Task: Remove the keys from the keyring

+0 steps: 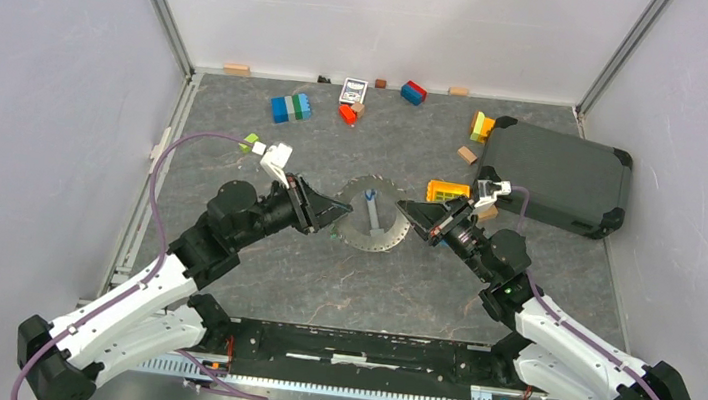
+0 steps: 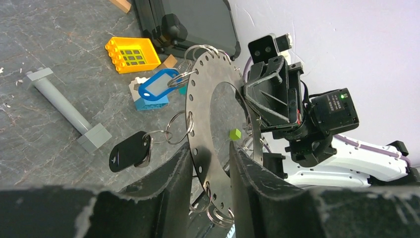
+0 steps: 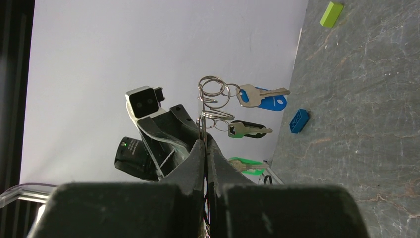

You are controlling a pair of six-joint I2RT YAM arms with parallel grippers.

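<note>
A flat silver metal disc [image 2: 200,106] with a holed rim is held level between both arms. Thin wire keyrings [image 3: 213,91] hang from its holes and carry the keys: a blue-headed key [image 3: 262,96], a black-headed key [image 3: 247,130] and a green-headed key [image 3: 245,165]. My right gripper [image 3: 205,142] is shut on the disc's edge [image 1: 381,238]. My left gripper [image 2: 210,148] straddles the opposite rim, with a gap between the right finger [image 2: 247,173] and the plate. A blue tag [image 2: 158,85] and a black fob [image 2: 130,151] hang on rings on the far side.
A long grey metal bar [image 2: 64,106] lies on the table below the disc. A yellow grid block [image 2: 132,53] and a black case [image 1: 554,178] sit to the right. Several toy bricks [image 1: 290,107] are scattered toward the back wall.
</note>
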